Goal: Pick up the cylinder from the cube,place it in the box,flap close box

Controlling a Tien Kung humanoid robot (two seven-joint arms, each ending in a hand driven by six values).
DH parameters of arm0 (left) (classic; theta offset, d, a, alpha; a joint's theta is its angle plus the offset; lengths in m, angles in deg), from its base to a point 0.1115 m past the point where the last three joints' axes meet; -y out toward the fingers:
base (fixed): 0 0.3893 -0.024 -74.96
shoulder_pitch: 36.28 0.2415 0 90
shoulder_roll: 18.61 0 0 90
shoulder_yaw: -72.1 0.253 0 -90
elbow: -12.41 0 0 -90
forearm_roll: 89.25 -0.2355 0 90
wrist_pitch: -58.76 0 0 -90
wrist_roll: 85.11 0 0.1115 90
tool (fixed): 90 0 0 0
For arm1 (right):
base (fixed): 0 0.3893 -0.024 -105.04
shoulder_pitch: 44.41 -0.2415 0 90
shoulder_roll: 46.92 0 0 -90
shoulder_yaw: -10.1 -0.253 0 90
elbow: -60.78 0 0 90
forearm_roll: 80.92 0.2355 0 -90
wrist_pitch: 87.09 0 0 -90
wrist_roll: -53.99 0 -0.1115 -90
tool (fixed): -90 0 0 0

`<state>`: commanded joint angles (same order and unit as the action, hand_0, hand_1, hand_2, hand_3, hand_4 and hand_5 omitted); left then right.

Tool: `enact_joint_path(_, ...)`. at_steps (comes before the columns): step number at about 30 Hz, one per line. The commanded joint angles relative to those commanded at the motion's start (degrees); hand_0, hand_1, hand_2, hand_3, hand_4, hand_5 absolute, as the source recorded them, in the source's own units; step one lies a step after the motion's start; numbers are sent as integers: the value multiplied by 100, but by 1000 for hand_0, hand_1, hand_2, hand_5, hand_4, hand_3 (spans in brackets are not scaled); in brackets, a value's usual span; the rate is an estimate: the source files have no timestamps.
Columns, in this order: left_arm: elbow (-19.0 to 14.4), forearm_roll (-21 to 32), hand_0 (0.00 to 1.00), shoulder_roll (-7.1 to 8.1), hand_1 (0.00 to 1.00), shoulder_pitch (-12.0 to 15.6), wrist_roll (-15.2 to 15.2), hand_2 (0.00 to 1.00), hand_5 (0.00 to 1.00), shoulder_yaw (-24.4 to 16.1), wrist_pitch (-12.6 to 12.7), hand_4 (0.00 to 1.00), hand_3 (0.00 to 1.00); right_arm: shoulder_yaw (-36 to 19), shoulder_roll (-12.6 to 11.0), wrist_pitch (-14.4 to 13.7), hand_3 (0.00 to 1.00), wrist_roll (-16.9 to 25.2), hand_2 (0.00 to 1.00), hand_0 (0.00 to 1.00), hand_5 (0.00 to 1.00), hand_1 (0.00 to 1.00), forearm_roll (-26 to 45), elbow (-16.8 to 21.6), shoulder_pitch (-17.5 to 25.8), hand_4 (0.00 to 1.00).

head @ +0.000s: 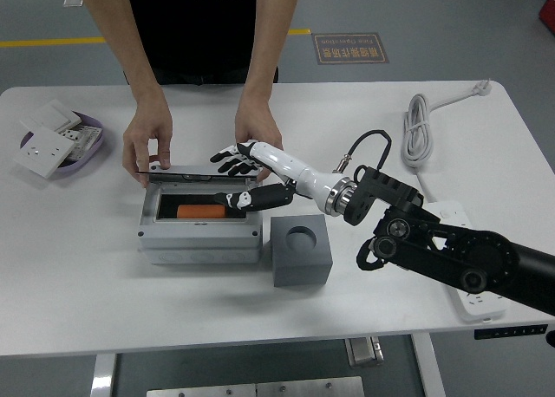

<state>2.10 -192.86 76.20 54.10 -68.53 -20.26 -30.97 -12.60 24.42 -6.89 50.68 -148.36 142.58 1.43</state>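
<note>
Orange cylinder (201, 211) lies flat inside the grey box (201, 241), left of the grey cube (302, 251), whose round socket is vacant. Right hand (245, 177) sits at the box's right rear corner, fingers spread, holding nothing; thumb reaches over the opening near the cylinder's right end. A person's two hands (149, 135) hold the box at its rear corners, the clear lid (195, 173) tilted partly down. All on the white table (104, 302).

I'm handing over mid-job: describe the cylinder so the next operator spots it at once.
Find the grey box left of centre on the white table, beside the grey cube. The cylinder lies on its side inside it, the only orange thing there.
</note>
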Motion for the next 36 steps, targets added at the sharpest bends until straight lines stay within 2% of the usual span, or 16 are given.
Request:
enact_joint_path(7,0,-8,607,2,594,7,8,574,165,-20,11,579,567,20,-10,98,801,-30,754,774,343,709,-67,36,-1,710)
enact_joint_path(12,0,-9,607,5,594,-1,9,574,165,-26,23,579,567,39,-14,139,801,-41,754,774,343,709,-91,56,-16,710)
enact_joint_path(13,0,-9,606,5,593,-2,10,574,161,-26,25,577,566,42,-15,150,779,-43,757,772,367,711,-94,58,-18,643)
enact_joint_path(18,0,0,606,7,593,-7,10,574,161,-16,31,577,566,52,-17,198,779,-45,757,772,367,711,-97,63,-25,643)
enact_joint_path(19,0,2,606,8,593,-6,9,574,160,-14,31,576,565,40,-17,198,775,-45,759,769,388,713,-118,62,-24,593)
enact_joint_path(23,0,-5,606,9,593,-2,7,574,160,-16,33,576,565,-61,-35,190,775,-62,759,769,388,713,-260,63,-15,593)
enact_joint_path(27,0,-14,606,10,593,3,6,574,159,-18,32,576,565,-349,-148,239,770,-95,760,769,417,713,-472,87,54,559)
enact_joint_path(30,0,28,606,16,593,12,2,574,159,17,36,576,565,-740,-350,298,770,-112,760,769,417,713,-621,148,238,559)
enact_joint_path(31,0,42,605,17,592,13,2,573,159,27,38,576,564,-865,-421,321,786,-114,763,767,384,716,-677,182,335,631)
enact_joint_path(36,0,126,605,19,592,13,-7,573,159,90,50,576,564,-1628,-607,432,786,-80,763,767,384,716,-933,317,899,631)
